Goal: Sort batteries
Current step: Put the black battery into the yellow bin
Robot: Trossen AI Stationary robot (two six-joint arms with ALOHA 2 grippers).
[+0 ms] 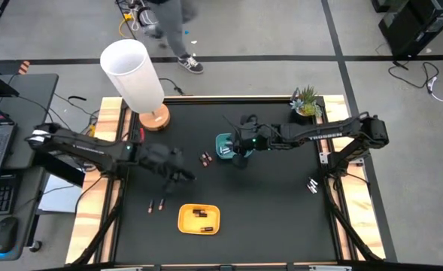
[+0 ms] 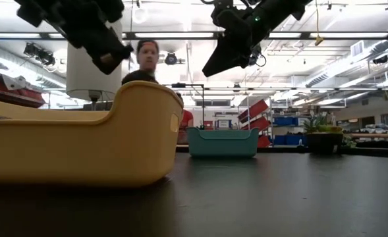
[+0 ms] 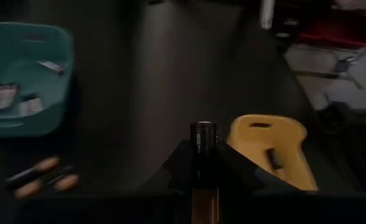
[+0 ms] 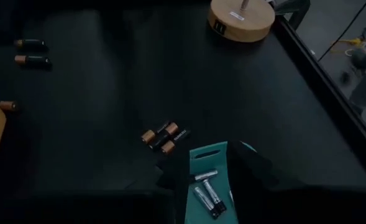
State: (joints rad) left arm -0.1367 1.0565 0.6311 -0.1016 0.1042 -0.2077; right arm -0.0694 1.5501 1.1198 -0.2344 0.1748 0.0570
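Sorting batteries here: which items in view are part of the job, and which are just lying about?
Job:
- copper-ended batteries
- battery in left gripper
- silvery batteries
- teal tray
- yellow tray

Lying about:
- lamp
- potted plant

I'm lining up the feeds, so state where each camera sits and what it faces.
High: overhead, straight down on the black table, both arms.
Low: table height, past the yellow tray to the teal tray; both arms overhead.
Left wrist: left tool shut on a battery.
Right wrist: right tool above the teal tray.
All four share the teal tray.
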